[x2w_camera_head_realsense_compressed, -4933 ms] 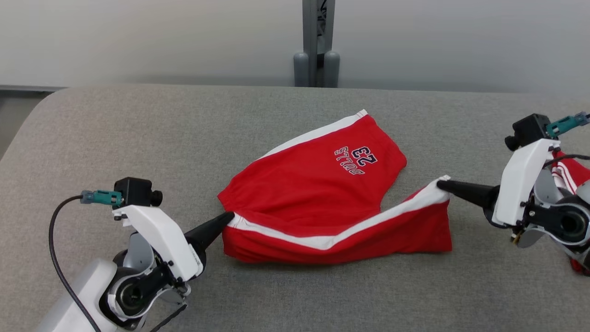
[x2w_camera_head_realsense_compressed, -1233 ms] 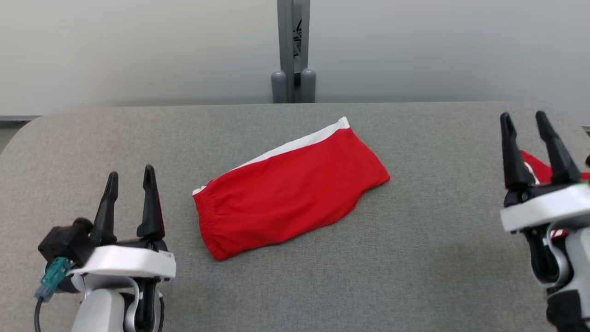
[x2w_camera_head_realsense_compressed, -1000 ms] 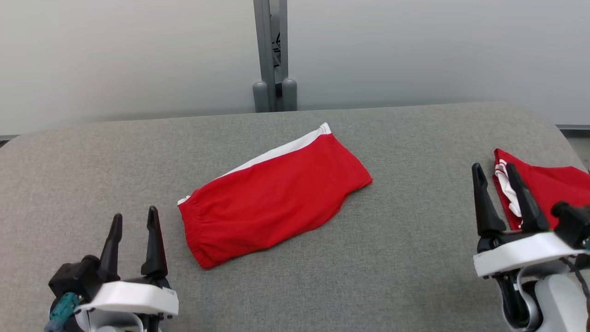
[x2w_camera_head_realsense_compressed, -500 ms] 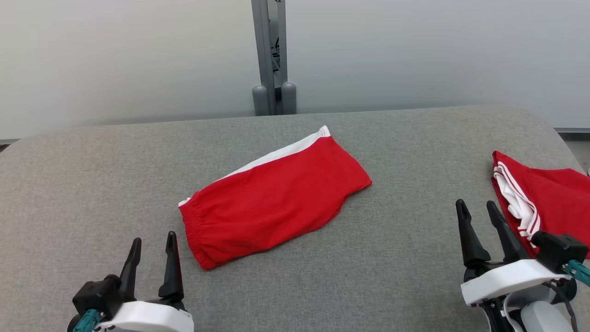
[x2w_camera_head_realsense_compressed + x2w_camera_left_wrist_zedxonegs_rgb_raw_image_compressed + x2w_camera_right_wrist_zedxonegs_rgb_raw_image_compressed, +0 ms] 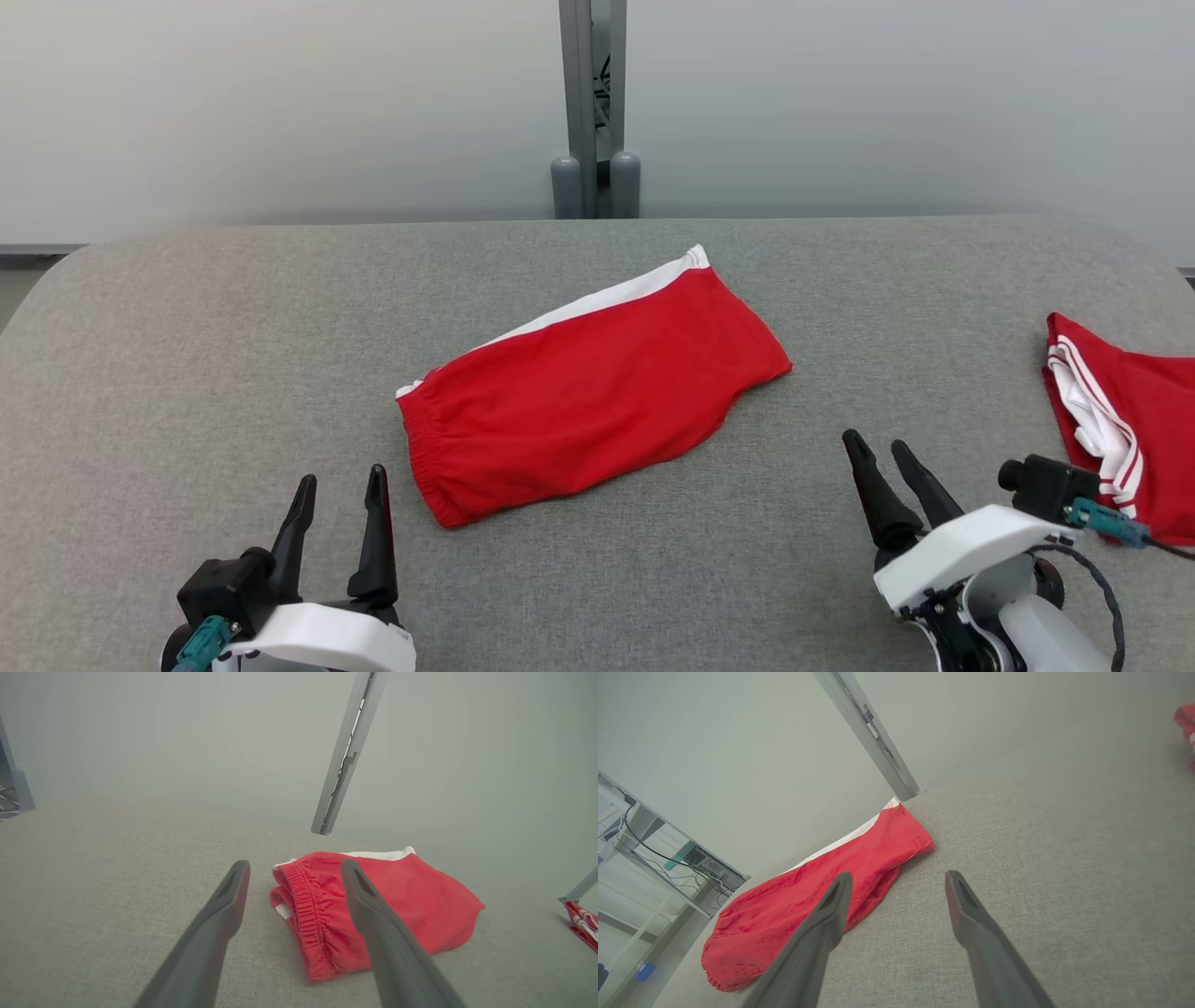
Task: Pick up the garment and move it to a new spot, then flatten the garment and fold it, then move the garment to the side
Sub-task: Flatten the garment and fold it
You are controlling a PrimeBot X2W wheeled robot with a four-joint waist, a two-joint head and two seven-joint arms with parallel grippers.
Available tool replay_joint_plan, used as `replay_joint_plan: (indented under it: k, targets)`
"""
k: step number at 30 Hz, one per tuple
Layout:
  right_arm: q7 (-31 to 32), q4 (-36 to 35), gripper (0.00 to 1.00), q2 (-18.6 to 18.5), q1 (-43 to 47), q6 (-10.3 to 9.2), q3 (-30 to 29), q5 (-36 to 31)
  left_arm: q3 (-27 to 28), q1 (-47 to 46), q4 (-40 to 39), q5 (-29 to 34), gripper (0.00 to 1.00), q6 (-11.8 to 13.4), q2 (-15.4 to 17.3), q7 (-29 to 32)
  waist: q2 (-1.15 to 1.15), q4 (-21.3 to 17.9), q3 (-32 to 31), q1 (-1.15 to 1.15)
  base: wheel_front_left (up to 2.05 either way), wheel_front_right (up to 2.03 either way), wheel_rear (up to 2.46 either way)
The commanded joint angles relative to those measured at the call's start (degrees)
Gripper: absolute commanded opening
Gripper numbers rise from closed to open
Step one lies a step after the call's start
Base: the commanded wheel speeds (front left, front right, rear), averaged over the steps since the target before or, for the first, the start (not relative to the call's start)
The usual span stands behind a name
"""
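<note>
The garment (image 5: 588, 392) is a pair of red shorts with a white side stripe, folded in half and lying flat at the middle of the grey table (image 5: 187, 336). Its elastic waistband end points toward the near left. In the left wrist view the garment (image 5: 420, 896) lies just beyond my fingers, waistband nearest. The right wrist view has the garment (image 5: 808, 891) stretching off to the left. My left gripper (image 5: 341, 485) stands open at the near left, empty and apart from the cloth. My right gripper (image 5: 879, 450) is open and empty at the near right.
A second red garment (image 5: 1134, 434) with white stripes lies at the table's right edge, beside my right wrist. A grey post (image 5: 594, 103) rises behind the table's far edge against a pale wall. Bare table surface lies all around the folded shorts.
Earlier both grippers held the shorts by the ends of a white stripe; now the shorts lie folded and let go. Over the last second both arms drew back toward the near edge, and the camera shifted.
</note>
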Motion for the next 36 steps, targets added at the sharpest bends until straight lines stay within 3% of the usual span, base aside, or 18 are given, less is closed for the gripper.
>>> replay_joint_plan:
  k: [1, 8, 17, 21, 36]
  targets:
    - [1.9, 0.8, 1.0, -0.2, -1.6, 0.02, 0.7, 3.6, -0.2, -0.8, 0.1, -0.4, 1.0, 0.3, 0.2, -0.2, -0.01, 0.9, 0.7, 0.0, 0.0, 0.0, 0.0]
    - [10.0, 6.9, 1.0, -0.7, -8.4, 0.01, 2.3, 16.3, -2.0, -2.3, 0.3, -0.9, 1.0, 0.5, 0.2, -0.2, -0.01, 4.9, 3.1, 0.0, 0.0, 0.0, 0.0]
    - [14.4, 21.0, 1.0, 0.3, -17.8, 0.03, -3.5, 24.7, -3.7, -4.2, 0.0, -0.8, 1.0, 1.6, 0.2, -0.2, -0.01, 11.1, 6.5, 0.0, 0.0, 0.0, 0.0]
    - [17.8, 27.6, 1.0, 0.5, -21.6, 0.07, -7.0, 29.1, -4.0, -4.3, -0.4, -0.3, 1.0, 3.4, 0.2, -0.2, -0.01, 13.3, 7.7, 0.0, 0.0, 0.0, 0.0]
    - [21.7, 39.8, 1.0, -0.9, -30.3, 0.08, -9.3, 31.9, -8.0, -6.9, -1.5, -2.0, 1.0, 5.6, 0.2, -0.2, -0.01, 19.6, 12.2, 0.0, 0.0, 0.0, 0.0]
